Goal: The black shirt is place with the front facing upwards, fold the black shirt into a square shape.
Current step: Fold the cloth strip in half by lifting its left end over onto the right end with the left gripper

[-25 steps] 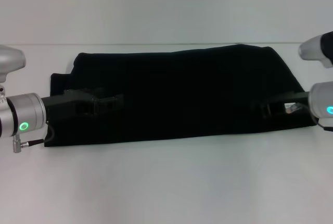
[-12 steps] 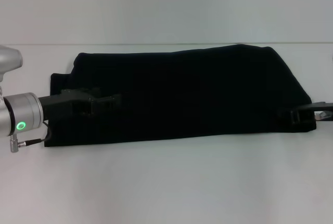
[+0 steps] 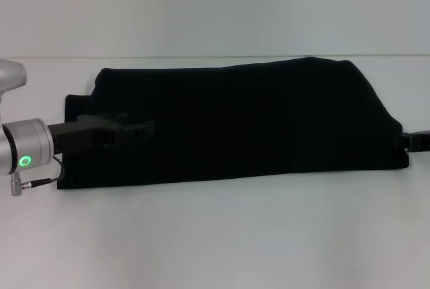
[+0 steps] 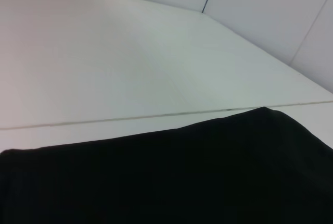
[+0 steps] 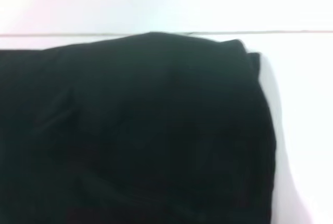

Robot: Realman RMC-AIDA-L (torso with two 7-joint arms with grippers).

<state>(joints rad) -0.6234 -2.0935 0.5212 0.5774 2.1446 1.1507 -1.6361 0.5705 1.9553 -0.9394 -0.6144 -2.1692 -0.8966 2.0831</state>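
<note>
A plain white tabletop (image 3: 215,235) carries the black shirt (image 3: 248,121), folded into a long band, probably awaiting crosswise folds. The left end effector (image 3: 138,131) rests over its left end, grip unclear; the right end effector (image 3: 418,140) sits at the frame's edge, state unclear.

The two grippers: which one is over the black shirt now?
The left gripper. It reaches over the left end of the black shirt. The right gripper sits at the picture's right edge, just off the shirt's right end.
</note>
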